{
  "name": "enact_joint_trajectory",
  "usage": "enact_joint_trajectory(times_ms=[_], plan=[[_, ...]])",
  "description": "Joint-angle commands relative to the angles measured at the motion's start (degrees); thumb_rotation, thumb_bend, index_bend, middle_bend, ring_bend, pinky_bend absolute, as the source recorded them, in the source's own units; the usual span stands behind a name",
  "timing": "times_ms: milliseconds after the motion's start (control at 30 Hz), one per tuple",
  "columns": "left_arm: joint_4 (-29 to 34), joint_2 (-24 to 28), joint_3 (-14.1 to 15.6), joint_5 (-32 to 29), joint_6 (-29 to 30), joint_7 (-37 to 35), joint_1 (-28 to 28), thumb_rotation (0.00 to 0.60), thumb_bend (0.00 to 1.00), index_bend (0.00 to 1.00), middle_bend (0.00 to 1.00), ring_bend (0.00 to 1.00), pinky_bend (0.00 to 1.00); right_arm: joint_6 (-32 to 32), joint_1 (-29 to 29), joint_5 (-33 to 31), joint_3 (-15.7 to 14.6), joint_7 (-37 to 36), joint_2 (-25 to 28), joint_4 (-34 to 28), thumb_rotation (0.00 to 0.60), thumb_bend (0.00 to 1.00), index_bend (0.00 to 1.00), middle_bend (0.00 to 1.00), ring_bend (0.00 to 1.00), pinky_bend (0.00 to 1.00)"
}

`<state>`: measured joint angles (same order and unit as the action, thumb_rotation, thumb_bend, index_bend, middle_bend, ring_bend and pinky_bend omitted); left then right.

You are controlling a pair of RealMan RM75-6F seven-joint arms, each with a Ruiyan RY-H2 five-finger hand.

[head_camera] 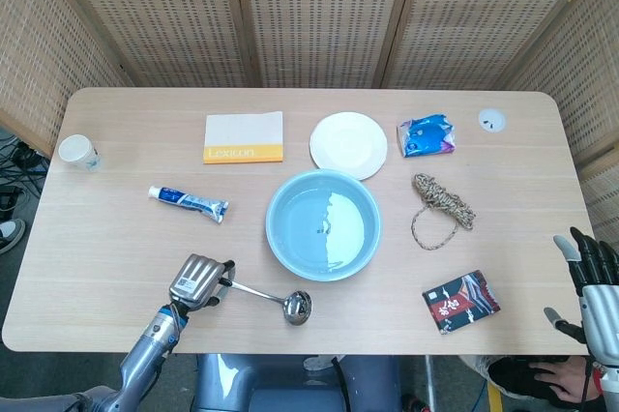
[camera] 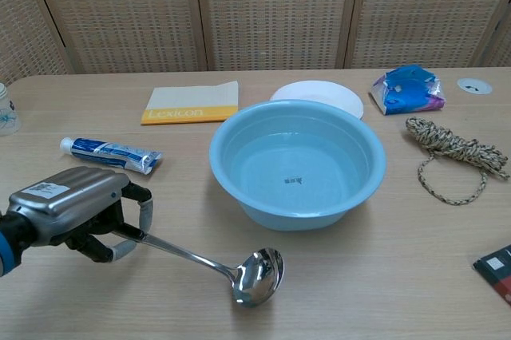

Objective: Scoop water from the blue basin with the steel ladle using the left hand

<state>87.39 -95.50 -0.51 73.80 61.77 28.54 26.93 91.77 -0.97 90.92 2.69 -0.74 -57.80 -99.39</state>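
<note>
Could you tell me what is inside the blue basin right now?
The blue basin holds clear water, with a small dark mark visible on its bottom. The ladle, held by the left hand, is outside it.
</note>
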Motion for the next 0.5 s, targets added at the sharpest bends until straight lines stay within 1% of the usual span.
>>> enact_joint_trajectory(times_ms=[33,200,333,433,500], plan=[[3.23,3.58,-0.07,1.13,0.11,-0.76,0.40,0.600,0.46,0.98,0.98,1.00,1.00,-0.05,0.02,-0.04,-0.01,0.17,-0.08,0.02,0.600,0.00,0.00,0.00,0.00,0.00],[7.27,7.85,-0.28,2.13,-0.03,0.47,1.28,0.600,0.46,0.98,0.98,1.00,1.00,-0.21,0.12,-0.09,0.00,0.68,-0.27,-0.07,0.600,0.00,0.00,0.00,0.00,0.00],[12.73,12.51,-1.26,1.60,-0.80,3.06,2.66,0.600,0.46,0.98,0.98,1.00,1.00,-0.45,0.22,-0.41,0.10,0.94,-0.40,-0.08,0.600,0.00,0.00,0.00,0.00,0.00],[17.07,15.81,-3.18,-0.20,-1.50,5.47,4.23,0.600,0.46,0.98,0.98,1.00,1.00,-0.58,0.29,-0.81,0.26,1.18,-0.46,-0.08,0.600,0.00,0.00,0.00,0.00,0.00],[20.25,18.02,-4.97,-2.62,-2.20,7.70,5.68,0.600,0.46,0.98,0.98,1.00,1.00,-0.71,0.35,-1.26,0.45,1.56,-0.56,-0.06,0.600,0.00,0.00,0.00,0.00,0.00]])
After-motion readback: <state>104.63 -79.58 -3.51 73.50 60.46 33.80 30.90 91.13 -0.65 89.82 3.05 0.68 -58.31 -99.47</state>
